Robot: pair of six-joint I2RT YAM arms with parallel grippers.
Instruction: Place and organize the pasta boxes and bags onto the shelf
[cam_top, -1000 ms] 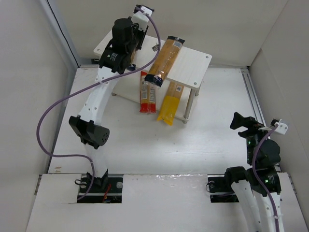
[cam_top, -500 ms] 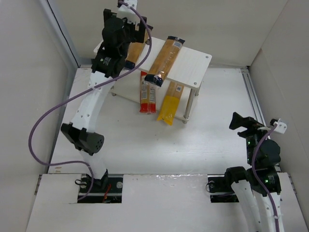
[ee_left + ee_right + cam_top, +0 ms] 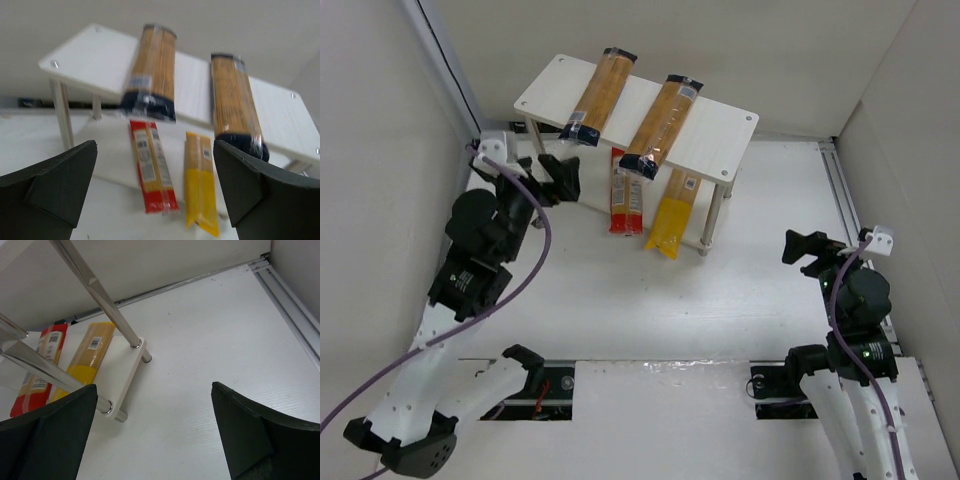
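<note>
The shelf [image 3: 720, 128] stands at the back of the table. Two clear bags of spaghetti lie side by side on its top board, one on the left [image 3: 597, 97] and one on the right [image 3: 662, 125], dark ends overhanging the front edge. On the lower board lie the red-and-orange bag [image 3: 625, 192] and the yellow bag [image 3: 672, 213]. My left gripper [image 3: 568, 180] hangs open and empty, left of the shelf; its wrist view shows both spaghetti bags [image 3: 152, 70] [image 3: 234, 100], the red bag [image 3: 150, 170] and the yellow bag [image 3: 200, 182]. My right gripper [image 3: 800, 250] is open at the right, empty.
White enclosure walls close in the left, back and right sides. A metal rail [image 3: 845, 200] runs along the right edge of the table. The shelf's metal legs [image 3: 100, 295] and lower board [image 3: 127, 380] lie ahead-left of my right gripper [image 3: 155, 435]. A purple cable [image 3: 535, 260] trails from the left arm.
My left gripper has let go of the left spaghetti bag on the top board, opened, and pulled back and to the left. The right arm shifted only slightly.
</note>
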